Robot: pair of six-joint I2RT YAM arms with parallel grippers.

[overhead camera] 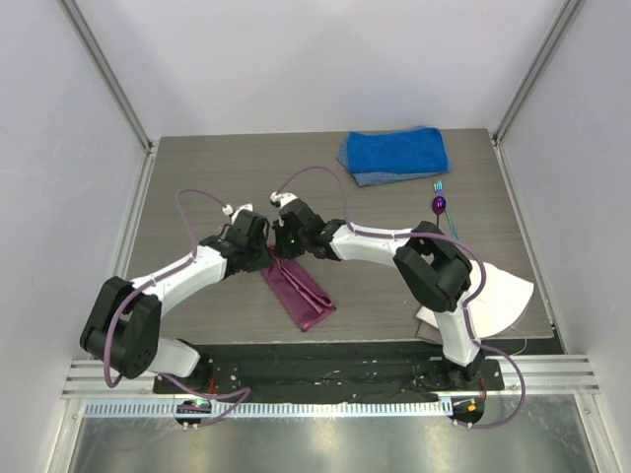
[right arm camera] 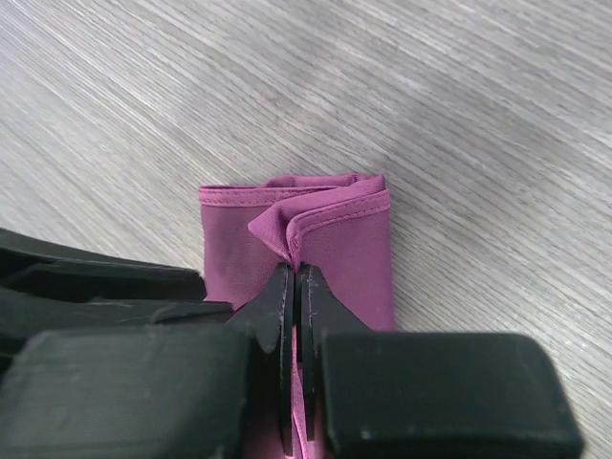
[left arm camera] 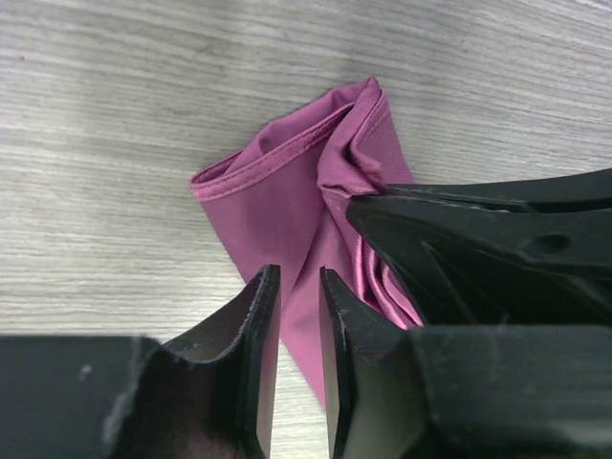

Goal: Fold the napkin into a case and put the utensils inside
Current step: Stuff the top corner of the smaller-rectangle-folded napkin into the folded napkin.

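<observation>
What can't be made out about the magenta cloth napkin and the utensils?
Right wrist view: the shut black right gripper covers the pinched fold of the magenta cloth napkin; the bottom edge crops the rest.
Left wrist view: that gripper hides the napkin's right side.
Top view: wrists hide the napkin's far end; the teal fork and purple-bowled spoon are too small to show contact.

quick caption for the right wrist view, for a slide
Right gripper shut on a raised fold of the magenta napkin, which lies on the wood-grain table.

Cloths: one magenta napkin, one blue towel, one white cloth. Utensils: one purple spoon, one teal fork.
</observation>
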